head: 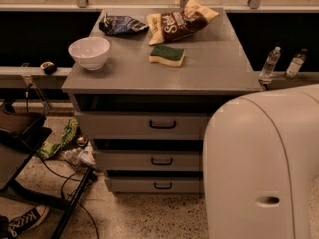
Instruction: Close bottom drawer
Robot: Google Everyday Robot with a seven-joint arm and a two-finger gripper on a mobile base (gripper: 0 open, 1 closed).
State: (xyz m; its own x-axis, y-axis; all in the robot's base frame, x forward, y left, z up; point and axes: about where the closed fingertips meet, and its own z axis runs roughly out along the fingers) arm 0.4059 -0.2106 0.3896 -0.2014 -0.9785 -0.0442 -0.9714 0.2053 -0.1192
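Note:
The grey cabinet [99, 83] holds three stacked drawers. The bottom drawer [134, 185] has the lowest, narrowest front and a small black bar handle [163, 185]. Its front sits about in line with the middle drawer [124, 161] above it, and no tray shows. The top drawer [114, 126] has the tallest front. My white arm housing [264, 168] fills the lower right and covers the drawers' right ends. My gripper is hidden, out of view behind or below the arm.
On the cabinet top are a white bowl [88, 52], a green-and-yellow sponge [167, 54] and chip bags [182, 20]. Two water bottles [269, 63] stand on the right ledge. A black stand [30, 133], cables and litter [62, 143] lie on the floor at left.

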